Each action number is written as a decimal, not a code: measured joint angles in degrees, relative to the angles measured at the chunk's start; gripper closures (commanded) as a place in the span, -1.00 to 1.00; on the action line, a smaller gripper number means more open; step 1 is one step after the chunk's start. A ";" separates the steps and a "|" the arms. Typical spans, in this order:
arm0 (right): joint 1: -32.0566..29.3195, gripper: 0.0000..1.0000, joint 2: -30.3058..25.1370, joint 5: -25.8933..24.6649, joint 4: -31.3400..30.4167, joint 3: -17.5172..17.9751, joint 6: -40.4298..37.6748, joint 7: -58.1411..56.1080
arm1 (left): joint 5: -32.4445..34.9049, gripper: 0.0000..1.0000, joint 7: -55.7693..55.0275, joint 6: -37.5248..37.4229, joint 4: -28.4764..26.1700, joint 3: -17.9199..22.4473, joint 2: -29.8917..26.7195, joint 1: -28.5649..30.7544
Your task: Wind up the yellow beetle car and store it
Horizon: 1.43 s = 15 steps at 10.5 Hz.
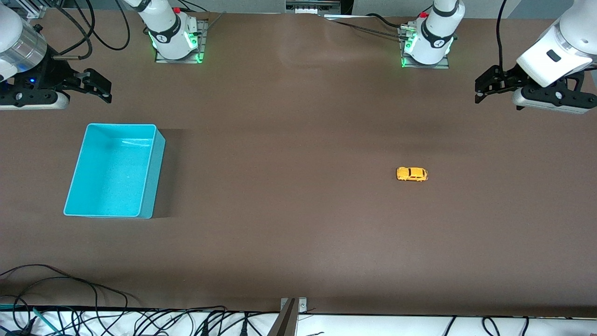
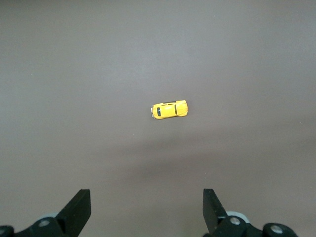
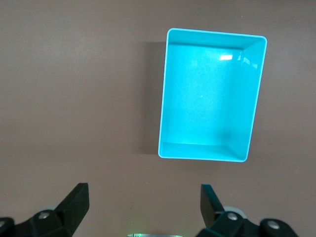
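The yellow beetle car [image 1: 412, 174] stands on its wheels on the brown table, toward the left arm's end; it also shows in the left wrist view [image 2: 169, 109]. The turquoise bin [image 1: 91, 154] stands empty toward the right arm's end and shows in the right wrist view [image 3: 163, 123]. My left gripper [image 1: 485, 86] hangs open and empty above the table near its arm's end, well apart from the car; its jaws show wide apart in the left wrist view [image 2: 147, 212]. My right gripper [image 1: 99, 87] hangs open and empty above the table beside the bin, also in its wrist view [image 3: 144, 210].
The two arm bases [image 1: 176, 39] [image 1: 426, 44] stand along the table's edge farthest from the front camera. Loose cables [image 1: 70, 298] lie along the edge nearest the front camera. A metal bracket [image 1: 291, 317] sits at the middle of that edge.
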 measured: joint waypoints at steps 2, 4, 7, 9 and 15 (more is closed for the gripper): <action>0.00 -1.00 0.06 0.00 0.00 0.00 -0.01 0.00 | 0.04 -1.00 0.18 -0.06 0.88 0.44 0.75 0.16; 0.00 -1.00 0.10 0.00 0.05 0.00 0.00 0.00 | 0.04 -1.00 0.26 -0.30 1.16 0.59 1.19 0.13; 0.01 -1.00 0.40 0.00 0.05 0.00 0.00 0.00 | 0.04 -1.00 0.27 -1.11 1.75 0.23 1.24 -0.22; 0.04 -1.00 0.57 0.02 0.09 0.01 0.00 0.00 | 0.04 -1.00 0.27 -1.13 1.99 -0.02 1.52 -0.49; 0.29 -1.00 0.68 0.94 0.44 0.02 0.04 0.10 | 0.08 -1.00 0.27 -1.82 2.71 0.63 2.15 -0.03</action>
